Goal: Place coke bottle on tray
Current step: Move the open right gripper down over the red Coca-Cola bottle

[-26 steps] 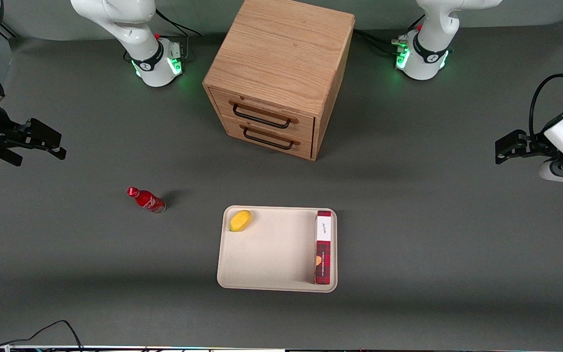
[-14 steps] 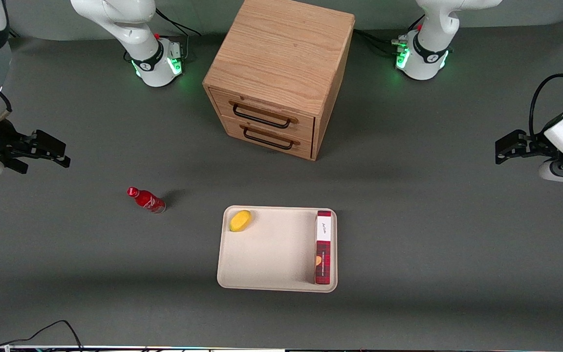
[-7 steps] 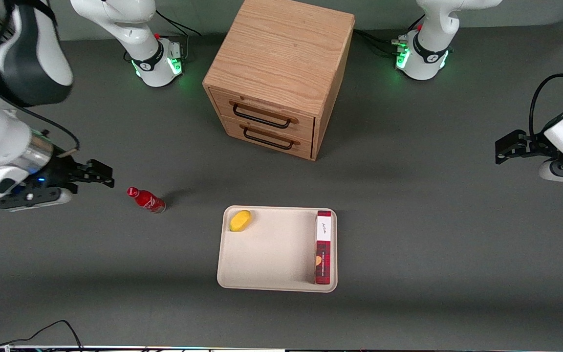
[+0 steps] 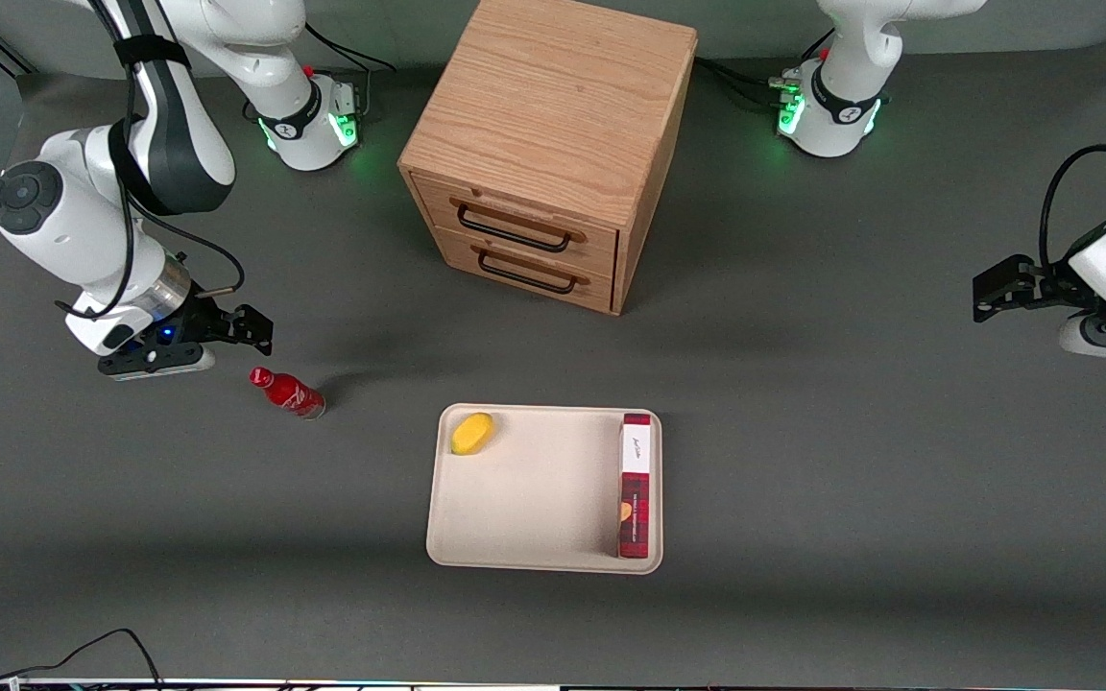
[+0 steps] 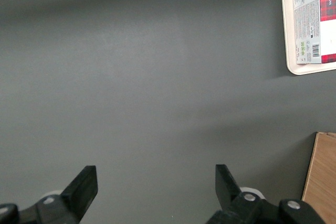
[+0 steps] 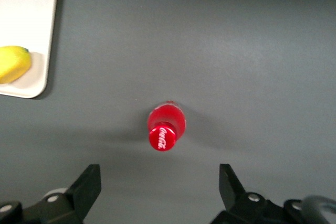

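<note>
The coke bottle (image 4: 287,393), small, red and red-capped, stands upright on the grey table, apart from the tray and toward the working arm's end. In the right wrist view I look down on its cap (image 6: 163,136). The cream tray (image 4: 534,499) lies nearer the front camera than the cabinet; its corner shows in the right wrist view (image 6: 31,24). My right gripper (image 4: 251,328) hovers well above the bottle, slightly farther from the front camera, not touching it. Its fingers (image 6: 89,182) are spread wide and empty, the gripper (image 6: 159,182) short of the bottle.
A yellow lemon (image 4: 472,433) and a long red plaid box (image 4: 636,485) lie on the tray. A wooden two-drawer cabinet (image 4: 553,144) stands farther from the front camera than the tray. A black cable (image 4: 92,648) lies at the table's front edge.
My right arm has swung in from the table's end, bringing the gripper high above the bottle. The bottle, tray, lemon and box have not moved.
</note>
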`<move>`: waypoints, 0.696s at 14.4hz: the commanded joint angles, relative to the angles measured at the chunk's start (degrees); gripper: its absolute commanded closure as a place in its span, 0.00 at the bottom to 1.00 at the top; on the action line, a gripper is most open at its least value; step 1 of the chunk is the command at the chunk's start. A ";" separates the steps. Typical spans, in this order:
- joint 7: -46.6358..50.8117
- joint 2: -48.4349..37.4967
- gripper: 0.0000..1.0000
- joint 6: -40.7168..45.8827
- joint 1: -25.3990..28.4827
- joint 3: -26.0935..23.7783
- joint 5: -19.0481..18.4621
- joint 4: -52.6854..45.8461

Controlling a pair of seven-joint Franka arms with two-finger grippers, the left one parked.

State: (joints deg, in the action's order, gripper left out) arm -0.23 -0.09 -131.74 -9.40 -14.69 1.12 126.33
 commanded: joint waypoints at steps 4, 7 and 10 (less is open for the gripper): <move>-0.04 6.41 0.00 -8.96 -0.62 -0.16 -2.18 0.06; 0.32 8.69 0.00 -12.04 -0.18 -0.25 -2.35 -0.12; 0.23 9.05 0.01 -12.75 -0.18 -0.25 -2.44 -0.30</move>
State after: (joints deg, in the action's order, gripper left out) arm -0.28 8.68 -143.94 -9.57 -14.76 -0.16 126.72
